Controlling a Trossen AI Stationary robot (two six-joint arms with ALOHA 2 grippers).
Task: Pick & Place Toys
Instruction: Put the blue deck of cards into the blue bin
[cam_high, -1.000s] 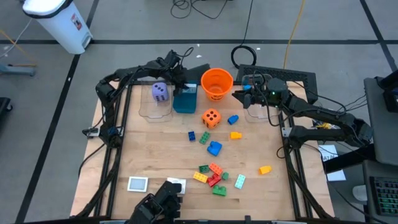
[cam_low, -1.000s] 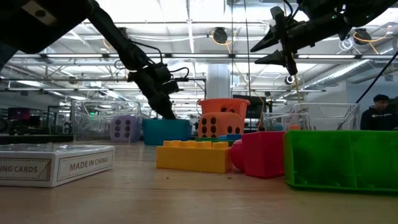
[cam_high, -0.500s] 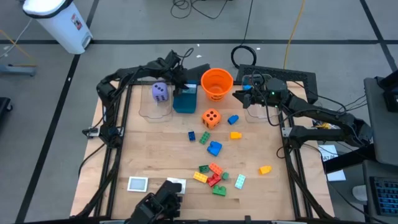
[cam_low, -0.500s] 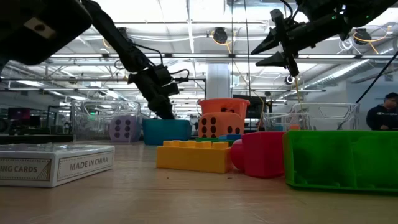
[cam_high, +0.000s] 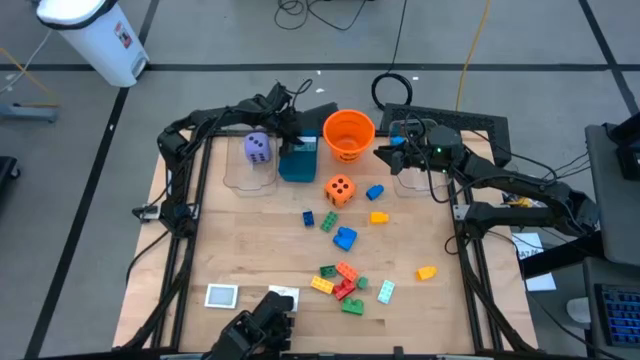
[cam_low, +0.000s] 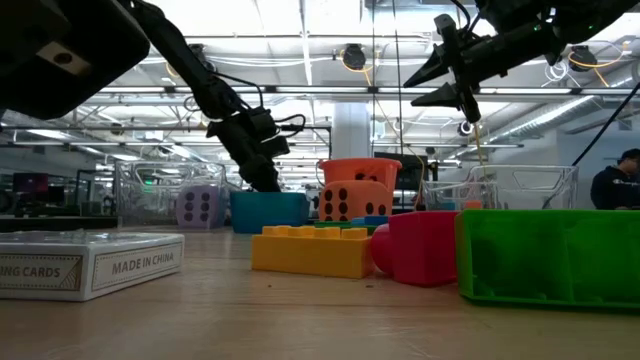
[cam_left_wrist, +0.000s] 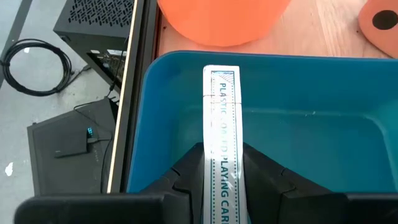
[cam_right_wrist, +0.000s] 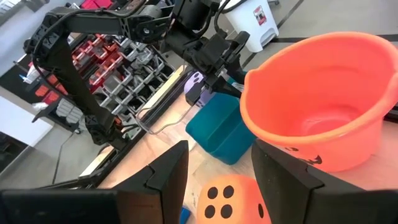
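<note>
We see the left gripper (cam_left_wrist: 222, 177) pinching a white card box (cam_left_wrist: 222, 134) edge-on, held over the open teal box (cam_high: 298, 161) in the upper middle of the high view. The right gripper (cam_high: 384, 153), fingers spread and empty, hangs at the upper right beside the orange bucket (cam_high: 349, 135). The purple die (cam_high: 257, 146) sits in a clear bin (cam_high: 249, 176) at upper left; the orange die (cam_high: 340, 190) rests below the bucket. Loose bricks (cam_high: 342, 280) scatter across the centre and lower middle, and a flat white square and another white card box lie at the lower left.
</note>
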